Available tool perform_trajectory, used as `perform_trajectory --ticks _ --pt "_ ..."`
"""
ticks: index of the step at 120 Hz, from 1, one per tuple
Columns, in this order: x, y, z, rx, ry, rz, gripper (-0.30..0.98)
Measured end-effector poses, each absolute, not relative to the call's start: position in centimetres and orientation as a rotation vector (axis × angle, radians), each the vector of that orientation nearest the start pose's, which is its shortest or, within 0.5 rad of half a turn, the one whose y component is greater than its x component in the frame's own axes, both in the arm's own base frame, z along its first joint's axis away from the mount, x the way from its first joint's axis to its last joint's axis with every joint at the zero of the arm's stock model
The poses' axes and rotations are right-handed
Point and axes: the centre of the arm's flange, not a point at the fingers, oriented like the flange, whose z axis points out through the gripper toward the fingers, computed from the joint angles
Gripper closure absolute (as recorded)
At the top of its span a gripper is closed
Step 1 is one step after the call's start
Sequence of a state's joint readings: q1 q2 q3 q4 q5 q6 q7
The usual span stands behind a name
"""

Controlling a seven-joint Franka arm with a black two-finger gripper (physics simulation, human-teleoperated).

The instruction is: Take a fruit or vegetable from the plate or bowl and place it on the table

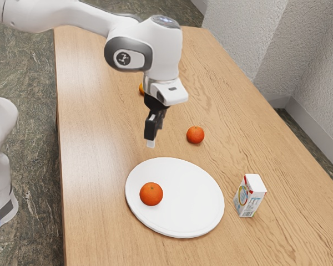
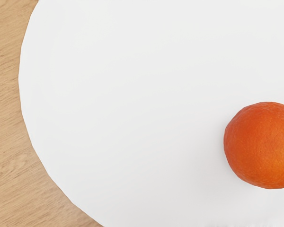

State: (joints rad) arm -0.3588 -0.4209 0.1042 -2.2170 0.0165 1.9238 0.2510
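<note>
Orange rests on plate, at 6 o'clock from gripper in the exterior view; gripper, set wide and empty, requires travel that way before descent.

So the plate is plain white, the fruit on it is deep reddish orange, the table is tan with streaky grain, the carton is white with red bits, the gripper is mostly black, and the floor is kinda mottled grey-green.
</note>
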Motion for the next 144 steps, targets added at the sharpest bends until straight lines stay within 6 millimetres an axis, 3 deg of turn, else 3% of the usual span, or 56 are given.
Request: perform_trajectory --ticks 14,31,55,76,113,144 --pt "41.4 -12.1 55.4 -3.038 0.888 -0.189 0.00" --pt "41.1 -12.6 54.1 -3.015 0.916 -0.120 0.00" --pt "40.1 -15.3 53.3 -2.949 1.003 -0.057 0.00" --pt "39.6 -15.4 51.8 -2.938 1.017 -0.010 0.00" --pt "42.5 -18.4 48.2 -2.930 1.061 0.058 0.00" --pt "43.2 -19.0 46.8 -2.939 1.069 0.056 0.00"
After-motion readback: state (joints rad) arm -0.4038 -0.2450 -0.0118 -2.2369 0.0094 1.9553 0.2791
